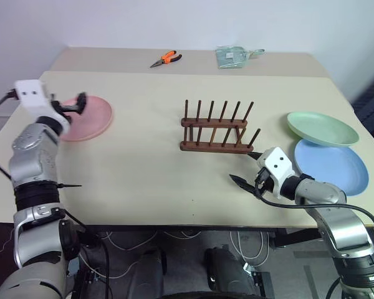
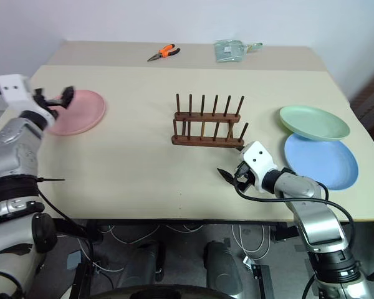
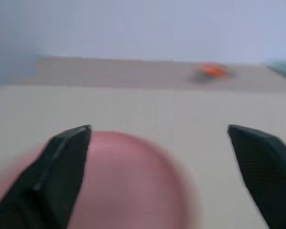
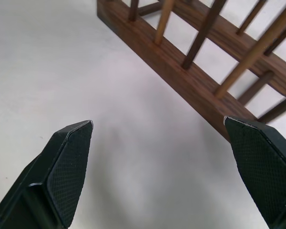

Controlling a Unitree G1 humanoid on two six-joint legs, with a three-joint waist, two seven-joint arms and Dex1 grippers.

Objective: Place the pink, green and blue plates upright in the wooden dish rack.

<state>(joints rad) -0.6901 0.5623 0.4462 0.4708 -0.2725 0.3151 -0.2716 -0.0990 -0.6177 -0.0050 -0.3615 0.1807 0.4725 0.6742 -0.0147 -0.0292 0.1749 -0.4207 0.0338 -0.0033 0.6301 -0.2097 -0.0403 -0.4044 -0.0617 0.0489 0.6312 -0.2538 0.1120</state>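
Observation:
The pink plate (image 1: 90, 118) lies flat at the table's left. My left gripper (image 1: 80, 104) hovers over its left part with its fingers wide open and nothing between them; the left wrist view shows the pink plate (image 3: 133, 186) below the spread fingers. The wooden dish rack (image 1: 215, 129) stands empty in the middle. At the right lies the green plate (image 1: 321, 128), its near rim overlapping the blue plate (image 1: 333, 165). My right gripper (image 1: 245, 168) is open and empty just in front of the rack's right end, which shows as the rack (image 4: 190, 76) in the right wrist view.
Orange-handled pliers (image 1: 166, 59) and a clear packet (image 1: 234, 56) lie on the far table section. Bare tabletop (image 1: 143, 168) stretches between the pink plate and the rack. The table's front edge runs well clear of my right gripper.

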